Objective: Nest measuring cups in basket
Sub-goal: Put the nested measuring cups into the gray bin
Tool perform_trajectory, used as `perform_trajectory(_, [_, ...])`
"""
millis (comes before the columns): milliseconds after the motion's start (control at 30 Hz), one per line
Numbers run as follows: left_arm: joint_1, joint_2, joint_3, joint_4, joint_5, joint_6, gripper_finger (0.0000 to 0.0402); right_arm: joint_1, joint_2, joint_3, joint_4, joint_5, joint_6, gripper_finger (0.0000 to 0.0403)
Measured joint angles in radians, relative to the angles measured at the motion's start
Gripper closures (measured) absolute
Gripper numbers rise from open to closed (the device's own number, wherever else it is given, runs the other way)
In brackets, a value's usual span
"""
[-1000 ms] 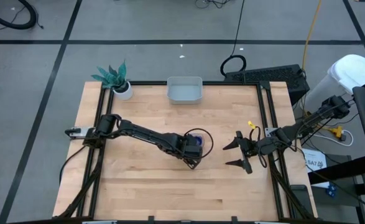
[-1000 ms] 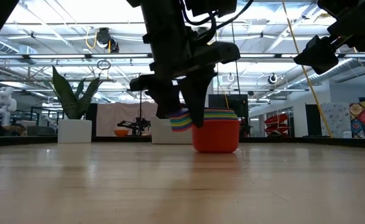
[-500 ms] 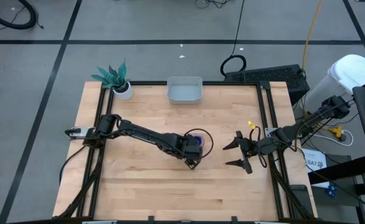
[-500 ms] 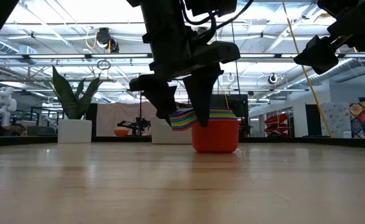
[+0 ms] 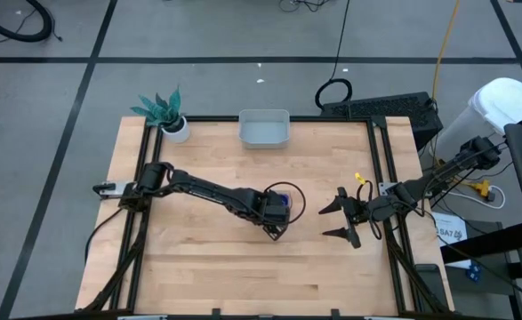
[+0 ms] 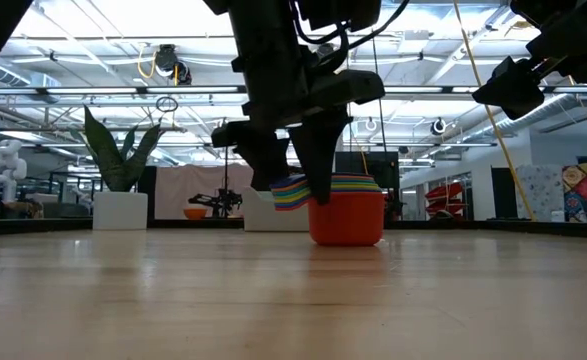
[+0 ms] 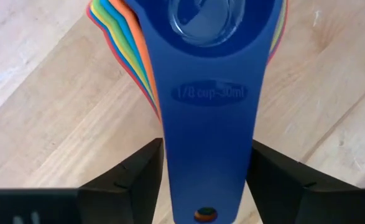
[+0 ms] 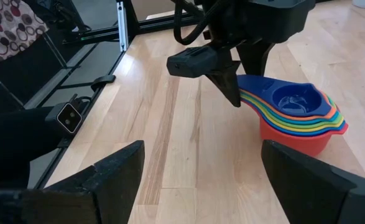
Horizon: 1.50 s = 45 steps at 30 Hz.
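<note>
So our left gripper (image 6: 291,185) straddles the cups' (image 8: 294,112) stacked handles, fingers apart, not clamped. We've got the basket (image 5: 263,129) straight back; right gripper (image 5: 336,218) idles open.

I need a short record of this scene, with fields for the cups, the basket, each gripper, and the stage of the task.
cups: the measuring cups are nested in one stack, red at the bottom, standing on the table near its middle
basket: the basket stands at the far edge, with no cups in it
left gripper: the left gripper is at the stack's handles, one finger on each side
right gripper: the right gripper is open and waits at the right side
stage: the stack is not yet in the basket
</note>
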State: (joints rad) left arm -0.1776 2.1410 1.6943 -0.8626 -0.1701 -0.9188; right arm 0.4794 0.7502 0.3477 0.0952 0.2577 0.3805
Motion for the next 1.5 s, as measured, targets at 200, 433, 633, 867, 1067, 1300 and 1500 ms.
perform_trajectory(200, [0.0,0.0,0.0,0.0,0.004,0.0,0.0174,0.0,0.0,0.0,0.0,0.0,0.0,0.009])
perform_trajectory(433, [0.001,0.0,0.0,0.0,0.003,0.0,0.0155,0.0,0.0,0.0,0.0,-0.001,0.0,0.009])
perform_trajectory(633, [0.007,0.0,0.0,0.0,-0.018,0.0,0.0175,0.0,0.0,0.0,-0.001,-0.001,-0.001,0.009])
perform_trajectory(867, [0.016,0.0,0.0,0.0,0.004,0.017,0.0247,0.0,0.0,0.0,-0.001,-0.002,-0.003,0.009])
perform_trajectory(1067, [0.019,0.0,-0.007,-0.003,0.008,0.009,0.0232,0.0,0.0,0.0,-0.001,-0.002,-0.001,0.009])
perform_trajectory(1300, [0.02,0.0,-0.046,-0.004,0.005,0.0,0.0248,0.0,0.0,0.0,-0.001,-0.002,0.004,0.009])
perform_trajectory(1500, [0.02,0.0,-0.046,0.004,0.013,0.0,0.0244,0.0,0.0,0.0,-0.001,-0.002,0.004,0.009])
